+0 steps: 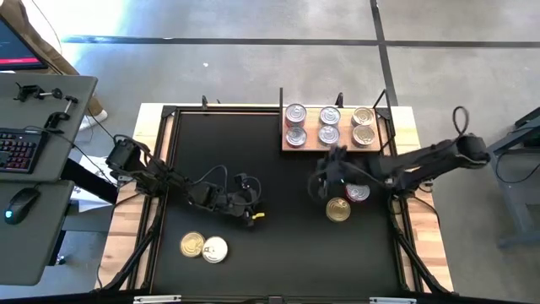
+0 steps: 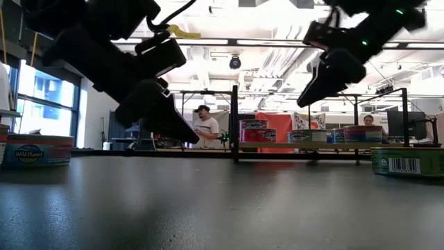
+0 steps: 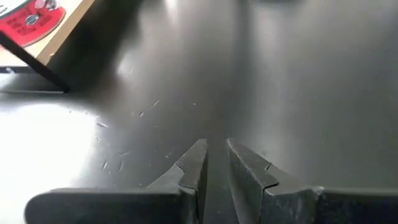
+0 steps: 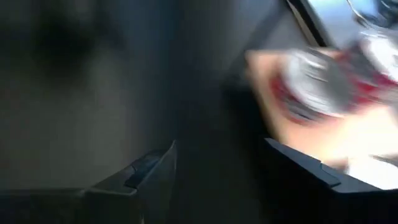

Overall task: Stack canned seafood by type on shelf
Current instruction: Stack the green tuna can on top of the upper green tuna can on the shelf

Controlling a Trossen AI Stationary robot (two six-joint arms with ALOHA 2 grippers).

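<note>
1. The shelf (image 1: pixel 337 145) stands at the far side of the counter, on the right half of the black mat (image 1: pixel 278 253). Six tins sit on it in three columns of two: silver-lidded tins (image 1: pixel 295 113) in the left and middle columns, gold-lidded tins (image 1: pixel 363 135) in the right column. I judge that this order is deliberate, one column for each kind.

2. Five tins are not yet on the shelf, one of them hidden under the left arm. A gold tin (image 1: pixel 338 209) and a red-sided tin (image 1: pixel 358 193) lie on the mat just in front of the shelf. Another gold tin (image 1: pixel 192 245) and a silver tin (image 1: pixel 214 250) lie touching each other near the front edge on the left.

3. The right gripper (image 1: pixel 323 181) hangs above the mat, between the shelf and the two nearby tins. Its jaws are spread wide and hold nothing; its wrist view shows the red-sided tins on the wood of the shelf beyond them. Probably it is open because it is about to take the next tin.

4. The left gripper (image 1: pixel 250 209) waits over the middle of the mat, well apart from the shelf. Its jaws are nearly pressed together, with only a narrow gap, and they are empty.

5. My judgement: the work is a little more than half done. The pair at the front left is nearer to the left arm, so that arm may bring them.
</note>
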